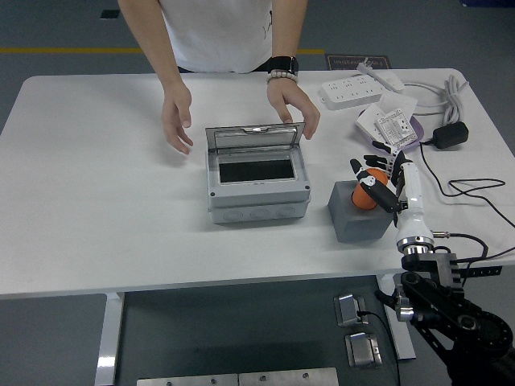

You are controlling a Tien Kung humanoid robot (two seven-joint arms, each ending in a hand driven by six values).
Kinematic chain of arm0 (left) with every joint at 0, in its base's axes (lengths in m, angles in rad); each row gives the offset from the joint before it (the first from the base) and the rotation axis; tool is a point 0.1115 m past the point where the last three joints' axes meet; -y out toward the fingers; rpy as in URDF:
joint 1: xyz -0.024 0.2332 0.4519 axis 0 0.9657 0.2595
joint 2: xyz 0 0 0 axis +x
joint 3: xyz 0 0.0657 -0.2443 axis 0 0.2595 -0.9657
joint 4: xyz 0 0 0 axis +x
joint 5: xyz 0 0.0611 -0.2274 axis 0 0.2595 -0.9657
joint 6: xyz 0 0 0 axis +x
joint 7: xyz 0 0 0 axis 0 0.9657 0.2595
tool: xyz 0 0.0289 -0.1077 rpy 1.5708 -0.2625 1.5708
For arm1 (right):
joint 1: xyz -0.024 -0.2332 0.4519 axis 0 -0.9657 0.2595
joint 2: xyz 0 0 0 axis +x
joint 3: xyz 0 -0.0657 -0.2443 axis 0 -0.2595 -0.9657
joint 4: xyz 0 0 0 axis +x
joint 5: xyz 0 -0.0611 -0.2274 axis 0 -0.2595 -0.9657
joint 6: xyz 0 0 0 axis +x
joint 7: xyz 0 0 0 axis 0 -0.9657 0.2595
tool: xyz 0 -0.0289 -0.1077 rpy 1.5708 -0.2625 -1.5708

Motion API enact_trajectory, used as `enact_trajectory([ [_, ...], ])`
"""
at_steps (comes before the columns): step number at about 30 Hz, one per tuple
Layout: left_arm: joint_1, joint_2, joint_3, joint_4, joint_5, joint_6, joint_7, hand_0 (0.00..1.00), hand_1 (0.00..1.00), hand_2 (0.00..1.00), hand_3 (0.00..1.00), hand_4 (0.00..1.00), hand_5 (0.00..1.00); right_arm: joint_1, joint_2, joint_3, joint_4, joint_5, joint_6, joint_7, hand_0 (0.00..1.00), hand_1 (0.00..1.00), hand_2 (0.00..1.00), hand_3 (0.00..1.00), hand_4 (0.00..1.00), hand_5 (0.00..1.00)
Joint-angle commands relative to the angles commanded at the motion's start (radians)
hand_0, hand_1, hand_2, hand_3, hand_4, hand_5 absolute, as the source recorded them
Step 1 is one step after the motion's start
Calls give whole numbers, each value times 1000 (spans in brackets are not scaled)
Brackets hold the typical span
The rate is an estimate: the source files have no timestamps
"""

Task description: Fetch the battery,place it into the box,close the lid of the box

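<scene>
One grey rectangular plastic box (257,183) is seen at the middle of the white table (96,209), its clear hinged lid (255,137) stood up at the far side, and a dark interior is shown through the opening; nothing can be made out inside it. To the right of the box, apart from it, one grey square block (356,215) is placed, and on its top the orange cylindrical battery (369,193) is found. The robot's right hand (385,178), white-shelled with black fingers, is held open around that battery, fingers not yet closed on it while it sits on the block. Only this one robot hand is caught in view, its black arm (451,310) coming up from the lower right corner. At the far side, one person in a white shirt is stood, two bare hands lowered to the table: one hand (176,119) is held open beyond the box's far left corner, the other hand (293,104) is rested by the lid's top right corner, whether touching it cannot be told. Farther right, one white power strip (352,90), one white socket module (393,127) on a purple tray and one black adapter (450,135) with trailing cables are counted.
</scene>
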State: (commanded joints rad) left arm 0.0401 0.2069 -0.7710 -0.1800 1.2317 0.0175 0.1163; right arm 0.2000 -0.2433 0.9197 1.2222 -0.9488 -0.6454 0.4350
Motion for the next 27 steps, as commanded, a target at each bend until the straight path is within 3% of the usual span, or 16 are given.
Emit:
enact_trajectory([
  [19,-2,-2,-5,0,6,-1,4,394,596,526,497,2,2,9,-1,-67,-22,-7,0,-21,592,631,595,725,870,319],
  [25,-1,-3,-7,0,9,0,6,395,596,526,497,2,2,10,-2,-69,-19,-10,0,-23,587,630,596,726,842,308],
  [26,-1,-3,-7,0,10,0,7,394,596,526,497,2,2,10,-2,-68,-19,-9,0,-22,567,628,581,702,763,235],
  [27,0,-3,-8,0,10,0,7,394,596,526,497,2,2,10,-3,-67,-19,-7,0,-20,567,628,581,702,763,235],
])
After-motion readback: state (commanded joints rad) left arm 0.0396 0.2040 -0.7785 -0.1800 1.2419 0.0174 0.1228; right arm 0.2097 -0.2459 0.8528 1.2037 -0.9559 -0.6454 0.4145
